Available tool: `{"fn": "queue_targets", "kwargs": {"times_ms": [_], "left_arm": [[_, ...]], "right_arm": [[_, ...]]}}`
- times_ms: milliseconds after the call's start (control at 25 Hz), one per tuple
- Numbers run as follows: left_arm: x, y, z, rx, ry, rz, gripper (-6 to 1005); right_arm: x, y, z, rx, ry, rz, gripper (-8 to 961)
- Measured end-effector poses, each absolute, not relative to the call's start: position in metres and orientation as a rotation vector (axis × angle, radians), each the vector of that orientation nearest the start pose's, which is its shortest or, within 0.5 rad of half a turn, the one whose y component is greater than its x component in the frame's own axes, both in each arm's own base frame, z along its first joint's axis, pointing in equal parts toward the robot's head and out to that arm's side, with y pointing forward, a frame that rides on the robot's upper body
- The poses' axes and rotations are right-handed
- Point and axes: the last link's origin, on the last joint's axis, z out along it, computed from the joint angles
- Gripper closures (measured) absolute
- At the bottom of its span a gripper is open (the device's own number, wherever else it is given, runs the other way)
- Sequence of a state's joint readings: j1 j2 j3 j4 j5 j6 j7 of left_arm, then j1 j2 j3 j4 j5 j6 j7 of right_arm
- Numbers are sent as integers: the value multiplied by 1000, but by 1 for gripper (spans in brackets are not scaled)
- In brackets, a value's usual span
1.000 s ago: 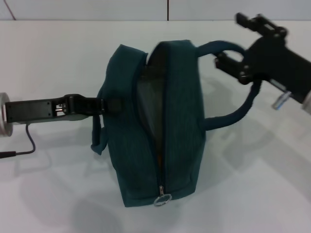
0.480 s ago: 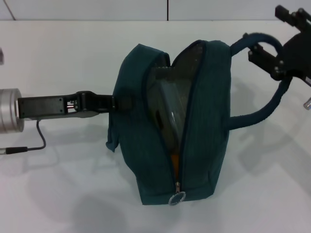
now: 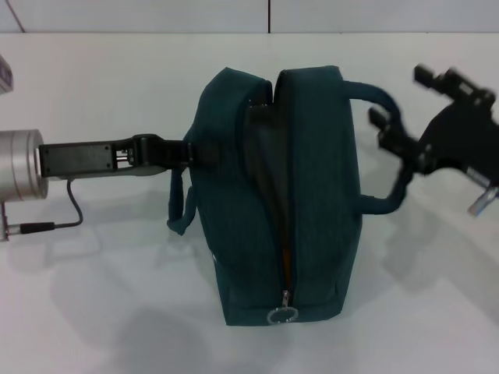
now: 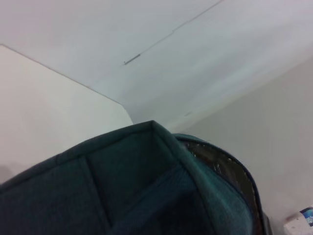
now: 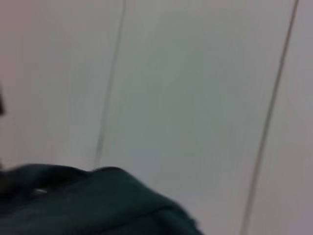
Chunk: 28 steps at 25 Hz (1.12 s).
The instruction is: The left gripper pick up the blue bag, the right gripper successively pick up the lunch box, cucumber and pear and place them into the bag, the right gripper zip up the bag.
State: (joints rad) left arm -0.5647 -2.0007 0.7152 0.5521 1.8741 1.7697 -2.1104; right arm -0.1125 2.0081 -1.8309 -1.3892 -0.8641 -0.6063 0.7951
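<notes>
From the left of the head view, the left gripper reaches in level over the white table, its jaws clamped on the near side wall of the blue bag close to the top seam, steadying it upright at the centre of the scene. A loose handle droops beside that grip. The bag's mouth runs away from the camera as a long slit, parted at the far end where grey foil lining shows and narrowing toward the zipper slider and its metal ring pull at the near end. A thin orange sliver shows inside the slit above the slider, likely the pear; the lunch box and cucumber cannot be made out. To the right, the right gripper sits against the bag's other handle, which arcs out from the right wall; its jaws are open and do not grip that handle but merely stand at it. Loading looks finished and the zipping step appears to be at hand. The next move calls for the right gripper to come down to the ring pull, pinch it and draw it along the slit while the left holds firm.
</notes>
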Motion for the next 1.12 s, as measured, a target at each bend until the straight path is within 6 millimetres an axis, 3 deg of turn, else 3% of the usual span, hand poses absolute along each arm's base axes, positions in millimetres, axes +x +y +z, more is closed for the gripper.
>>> {"fn": "queue_targets", "kwargs": {"times_ms": [280, 720, 960, 1120], "left_arm": [[-241, 322, 20, -2645, -1648, -1019, 945], [-243, 320, 19, -2645, -1628, -1028, 945], [-242, 321, 19, -2642, -1624, -1037, 945], [-238, 323, 19, -2653, -1612, -1040, 945]], "right_arm": [[210, 262, -8, -2288, 186, 785, 228], [198, 245, 19, -2367, -15, 1122, 228], [197, 240, 13, -2676, -5, 1326, 229], [203, 240, 7, -2923, 103, 1460, 229]]}}
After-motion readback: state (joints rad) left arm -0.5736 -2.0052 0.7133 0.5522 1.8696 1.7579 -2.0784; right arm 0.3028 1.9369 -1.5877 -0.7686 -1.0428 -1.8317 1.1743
